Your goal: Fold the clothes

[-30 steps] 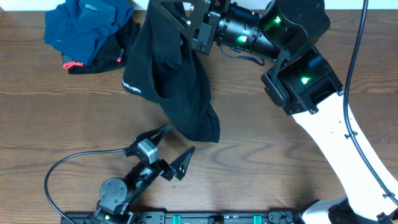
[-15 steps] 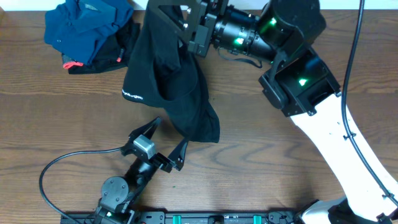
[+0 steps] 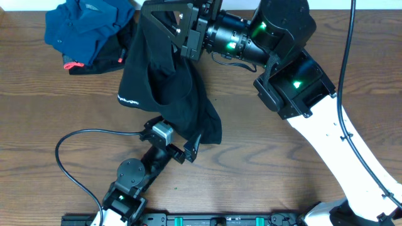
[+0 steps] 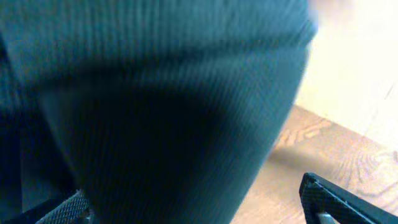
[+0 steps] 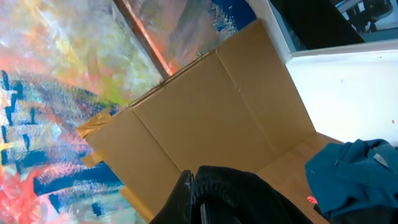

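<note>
Far left, a blue garment (image 3: 81, 28) lies heaped on the counter (image 3: 50, 107). At centre, the black garment (image 3: 166, 88) hangs above the counter. The left pincer (image 3: 171, 137) is spread wide at its lower edge. The right pincer (image 3: 181, 28) pinches its top.

White lettering (image 3: 127, 99) is seen along one edge of the black garment (image 3: 168, 94); it is too small to be read.

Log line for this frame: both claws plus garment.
right claw: shut on black garment, raised | left claw: open at lower edge | fold: not started
</note>
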Motion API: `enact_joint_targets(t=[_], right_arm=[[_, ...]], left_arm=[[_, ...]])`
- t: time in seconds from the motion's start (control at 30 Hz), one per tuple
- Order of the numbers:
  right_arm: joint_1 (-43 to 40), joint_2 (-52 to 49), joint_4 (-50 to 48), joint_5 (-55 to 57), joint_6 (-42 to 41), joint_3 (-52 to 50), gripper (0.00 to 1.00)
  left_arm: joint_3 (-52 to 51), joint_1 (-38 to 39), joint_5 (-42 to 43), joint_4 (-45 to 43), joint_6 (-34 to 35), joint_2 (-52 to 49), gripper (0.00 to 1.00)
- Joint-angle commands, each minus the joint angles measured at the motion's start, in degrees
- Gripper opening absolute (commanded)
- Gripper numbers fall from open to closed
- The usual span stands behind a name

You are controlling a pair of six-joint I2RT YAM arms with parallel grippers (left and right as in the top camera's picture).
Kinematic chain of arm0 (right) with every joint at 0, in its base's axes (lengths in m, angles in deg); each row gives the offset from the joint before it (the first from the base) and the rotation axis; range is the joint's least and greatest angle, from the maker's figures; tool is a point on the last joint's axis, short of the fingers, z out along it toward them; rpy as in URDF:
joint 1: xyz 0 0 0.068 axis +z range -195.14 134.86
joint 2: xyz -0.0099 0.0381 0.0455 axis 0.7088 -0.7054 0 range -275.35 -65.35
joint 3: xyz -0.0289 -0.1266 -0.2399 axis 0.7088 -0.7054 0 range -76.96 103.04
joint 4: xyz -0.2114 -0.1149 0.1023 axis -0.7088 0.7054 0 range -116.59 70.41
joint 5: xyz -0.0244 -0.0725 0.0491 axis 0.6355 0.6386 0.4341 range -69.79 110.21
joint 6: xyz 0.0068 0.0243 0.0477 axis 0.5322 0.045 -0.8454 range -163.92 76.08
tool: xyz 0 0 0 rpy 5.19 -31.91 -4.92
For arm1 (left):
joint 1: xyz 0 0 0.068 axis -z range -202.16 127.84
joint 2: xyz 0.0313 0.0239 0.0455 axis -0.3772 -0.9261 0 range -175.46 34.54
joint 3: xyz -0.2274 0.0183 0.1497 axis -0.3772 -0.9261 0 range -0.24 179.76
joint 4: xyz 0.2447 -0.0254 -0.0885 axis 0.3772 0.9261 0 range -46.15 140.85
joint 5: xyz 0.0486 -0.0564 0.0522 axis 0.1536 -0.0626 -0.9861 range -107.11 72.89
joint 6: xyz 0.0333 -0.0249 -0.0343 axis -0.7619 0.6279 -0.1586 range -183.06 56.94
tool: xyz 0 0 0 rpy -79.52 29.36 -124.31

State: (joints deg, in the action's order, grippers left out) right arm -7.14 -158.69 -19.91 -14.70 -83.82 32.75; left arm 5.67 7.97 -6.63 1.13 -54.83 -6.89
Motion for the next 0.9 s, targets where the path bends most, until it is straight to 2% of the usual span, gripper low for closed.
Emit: enact_joint_targets(t=[0.0,0.2,0.23,0.27,0.43,0.57,0.7,0.73,0.8,0.87], right_arm=[[0.1,0.1,0.2,0.5,-0.1,1.2,0.01],[-0.2,0.1,0.6,0.4,0.2,1.2,0.02],[-0.2,0.0,0.6,0.4,0.2,1.2,0.02],[-0.2,0.1,0.6,0.4,0.2,1.2,0.01],[-0.2,0.1,0.8,0.4,0.9,1.2,0.02],[-1.1,0.1,2.8,0.4,2.6,1.2,0.03],[-2.9,0.1,6.8,0.4,5.0,1.2,0.12],[-3.5,0.1,8.2,0.4,6.1,1.2,0.17],[-4.8,0.1,11.2,0.7,9.5,1.2,0.36],[-6.8,0.1,15.6,2.7,12.2,1.2,0.42]], left_arm=[[1.4,0.2,-0.6,-0.7,-1.2,-0.6,0.98],[1.4,0.2,-0.6,-0.7,3.0,-0.7,0.97],[1.4,0.2,-0.7,-0.7,3.0,-0.7,0.80],[1.4,0.2,-0.7,-0.7,3.0,-0.7,0.57],[1.4,0.2,-0.7,-0.7,3.0,-0.7,0.08],[1.4,0.2,-0.7,-1.6,3.0,-0.7,0.06],[1.4,0.2,-1.2,-3.3,3.0,-0.7,0.06],[1.4,0.2,-1.2,-3.3,3.0,-0.7,0.06],[1.5,0.2,-2.1,-3.3,3.0,-0.7,0.06],[1.5,0.2,-2.7,-3.3,3.0,-0.7,0.06]])
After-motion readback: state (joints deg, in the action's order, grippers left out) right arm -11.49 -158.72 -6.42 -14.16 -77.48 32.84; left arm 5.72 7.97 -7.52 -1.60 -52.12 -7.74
